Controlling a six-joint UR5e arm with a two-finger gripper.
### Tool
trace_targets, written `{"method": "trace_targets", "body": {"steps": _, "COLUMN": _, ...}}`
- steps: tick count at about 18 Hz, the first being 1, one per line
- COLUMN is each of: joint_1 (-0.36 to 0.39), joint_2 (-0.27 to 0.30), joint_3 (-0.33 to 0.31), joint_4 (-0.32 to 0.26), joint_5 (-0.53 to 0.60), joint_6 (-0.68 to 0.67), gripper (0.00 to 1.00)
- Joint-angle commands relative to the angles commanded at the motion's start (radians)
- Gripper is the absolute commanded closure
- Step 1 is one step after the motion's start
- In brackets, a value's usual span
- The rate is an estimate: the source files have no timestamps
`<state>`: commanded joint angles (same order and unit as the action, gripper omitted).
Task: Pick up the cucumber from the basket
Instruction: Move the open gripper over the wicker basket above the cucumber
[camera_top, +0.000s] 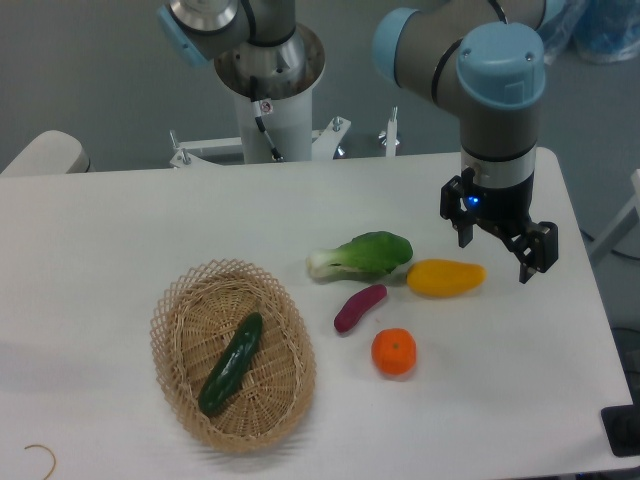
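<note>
The pincer (496, 252) hangs from the arm (497, 110) at about three o'clock on the bench (120, 230), its two fingers (533, 258) spread wide apart with nothing between them. It hovers just to the right of a yellow fruit (446, 277), whether touching it or clear of it I cannot tell.

The cucumber (231, 364) lies inside the basket (172, 300) at about seven o'clock on the bench, well apart from the pincer. It rests slantwise on the basket floor, its upper end toward one o'clock and its lower end toward seven o'clock, roughly along the basket's long axis. It is the only thing in the basket.

Between basket and pincer, near the bench centre, sits a bok choy (365, 255), its white stem pointing toward nine o'clock. Just below it lies a purple sweet potato (359, 307), tilted, and at five o'clock from that an orange (394, 352). The yellow fruit lies just beside the bok choy's leafy end, at its four o'clock.

At the bench's lower left corner lies a thin curl of cord (42, 456).
</note>
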<state>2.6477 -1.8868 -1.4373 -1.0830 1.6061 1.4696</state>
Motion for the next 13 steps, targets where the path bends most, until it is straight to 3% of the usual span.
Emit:
{"method": "trace_targets", "body": {"steps": 9, "joint_1": -0.041, "joint_2": 0.0, "joint_3": -0.043, "joint_4": 0.0, "joint_5": -0.028, "joint_6": -0.027, "gripper": 0.0}}
{"method": "trace_targets", "body": {"steps": 13, "joint_1": -0.11, "joint_2": 0.003, "joint_3": -0.087, "joint_4": 0.018, "joint_5": -0.054, "joint_6": -0.271, "gripper": 0.0}}
